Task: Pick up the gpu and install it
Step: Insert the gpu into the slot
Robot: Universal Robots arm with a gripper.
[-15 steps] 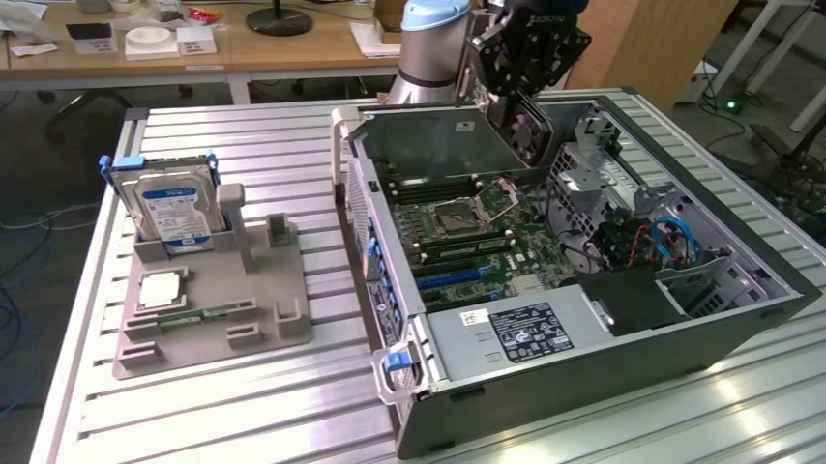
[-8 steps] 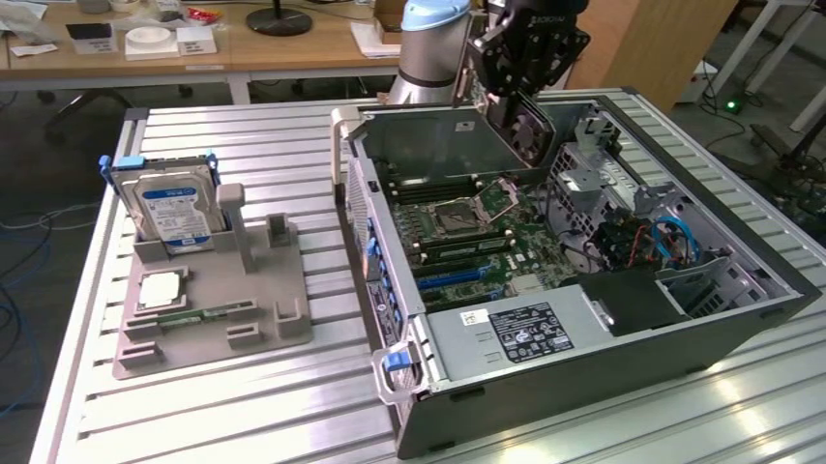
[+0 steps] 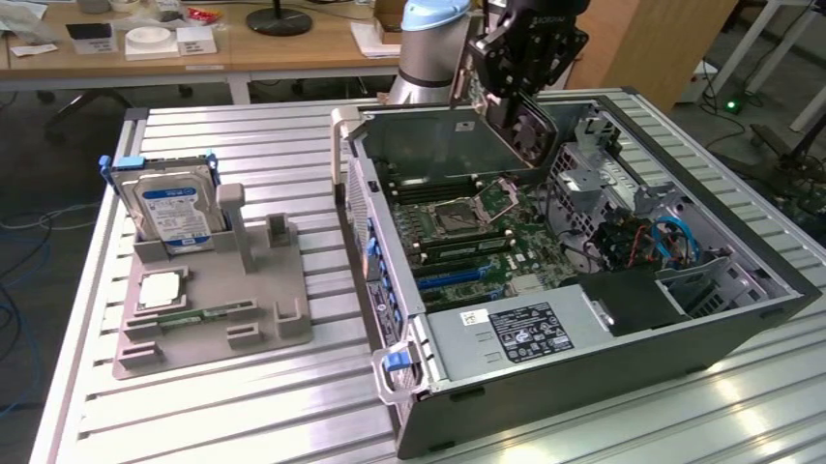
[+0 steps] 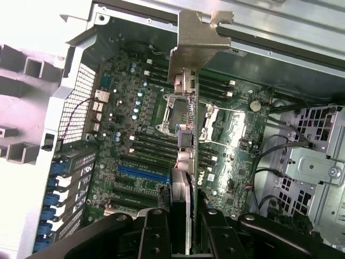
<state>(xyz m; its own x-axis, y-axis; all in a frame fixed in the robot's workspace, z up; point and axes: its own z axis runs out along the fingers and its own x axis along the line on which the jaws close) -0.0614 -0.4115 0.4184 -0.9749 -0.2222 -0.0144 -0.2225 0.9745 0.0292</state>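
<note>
- Nearest in the exterior view is the open dark-grey metal tower computer case point(image 3: 581, 387), lying on its side on the ribbed aluminium table point(image 3: 232, 406). The black-labelled power supply box point(image 3: 523, 333) sits at its near end.
- On the exterior view's left, the grey plastic parts holder point(image 3: 213, 338) carries a silver hard drive with blue label point(image 3: 174, 213), a square silver processor chip point(image 3: 162, 288) and a short narrow green memory stick point(image 3: 207, 314). There's no expansion card in it, so pickup reads as done.
- Inside the case is the green motherboard point(image 4: 135, 124). The long blue expansion slot point(image 4: 143, 174) is bare, so the install isn't done.
- Above the board, the black two-finger gripper point(image 4: 181, 226) is clamped on the gpu point(image 3: 527, 130), a thin dark circuit card with a silver metal end bracket. The card hangs below the fingers over the far half of the case, clear of the board and in no slot.
- My read is roughly halfway: card in hand, seating left.
- Farthest back is the wooden desk point(image 3: 258, 48).
</note>
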